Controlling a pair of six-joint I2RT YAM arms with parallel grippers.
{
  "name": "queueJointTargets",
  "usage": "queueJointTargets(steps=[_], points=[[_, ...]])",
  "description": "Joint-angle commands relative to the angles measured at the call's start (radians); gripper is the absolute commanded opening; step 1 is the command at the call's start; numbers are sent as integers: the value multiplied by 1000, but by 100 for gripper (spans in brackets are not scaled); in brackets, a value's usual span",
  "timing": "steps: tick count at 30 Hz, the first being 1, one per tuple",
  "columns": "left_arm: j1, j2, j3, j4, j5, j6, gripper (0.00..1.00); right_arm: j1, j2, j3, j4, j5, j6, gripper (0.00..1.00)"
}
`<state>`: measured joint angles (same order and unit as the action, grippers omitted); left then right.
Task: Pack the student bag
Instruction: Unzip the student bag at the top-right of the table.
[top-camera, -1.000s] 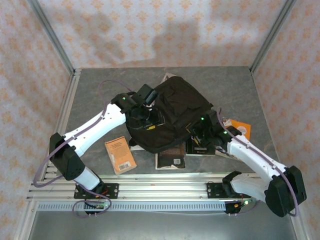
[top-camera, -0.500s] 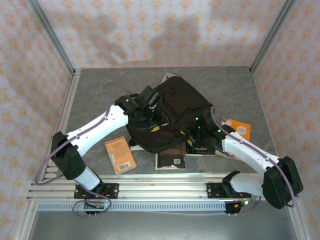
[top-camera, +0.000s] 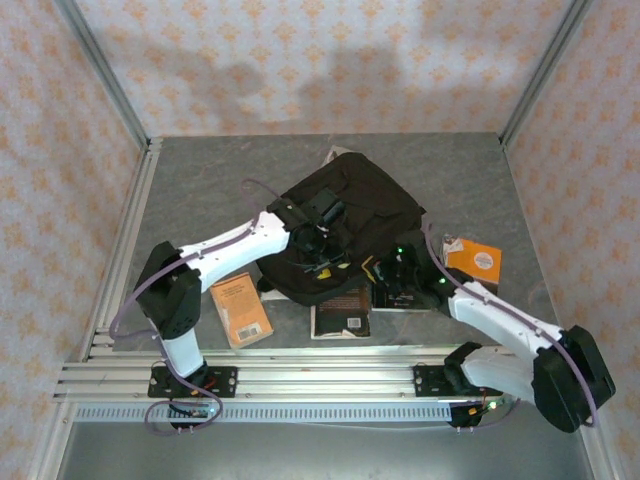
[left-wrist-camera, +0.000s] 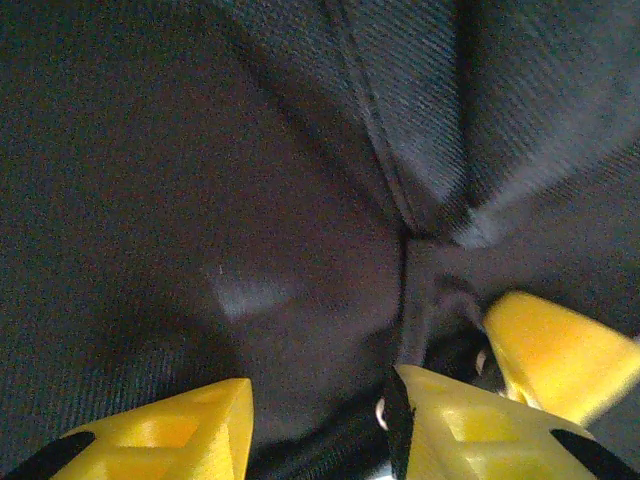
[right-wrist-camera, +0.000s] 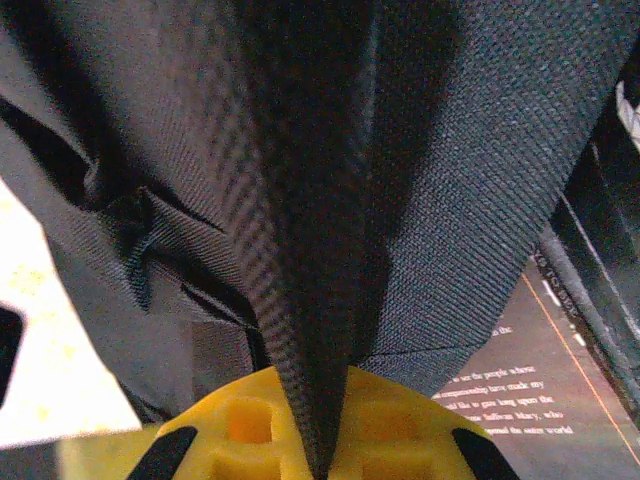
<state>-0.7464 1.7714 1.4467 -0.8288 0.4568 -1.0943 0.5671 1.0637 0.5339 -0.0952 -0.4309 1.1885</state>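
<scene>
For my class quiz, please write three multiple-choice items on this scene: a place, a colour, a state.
1. The tan rectangular paperback book lies: A by the far wall; B on the grey table, near-left of the large black soft fabric student bag; C on that bag.
2. The right hand's plastic fingers are: A yellow; B red; C white.
3. The right hand is: A wide open; B shut on a bag fold; C holding a book.
B, it lies flat beside the bag; A, yellow in the wrist view; B, fabric is pinched between them.
</scene>
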Motion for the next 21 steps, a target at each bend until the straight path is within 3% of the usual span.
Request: queueJointTargets(steps=[1, 7, 10, 16, 21], points=[[-4, 37, 49, -3, -18, 13, 40, 4, -60, -38, 140, 48, -19, 0], [-5, 86, 107, 43, 31, 23, 41, 6, -111, -78, 163, 50, -55, 0], [-5, 67, 125, 12, -1, 54, 40, 5, -116, -94, 167, 55, -56, 0], [-4, 5, 59, 10, -10, 77, 37, 5, -127, -107, 165, 70, -55, 0], [-4, -17, 11, 107, 60, 107, 37, 5, -139, -112, 190, 66, -67, 0]])
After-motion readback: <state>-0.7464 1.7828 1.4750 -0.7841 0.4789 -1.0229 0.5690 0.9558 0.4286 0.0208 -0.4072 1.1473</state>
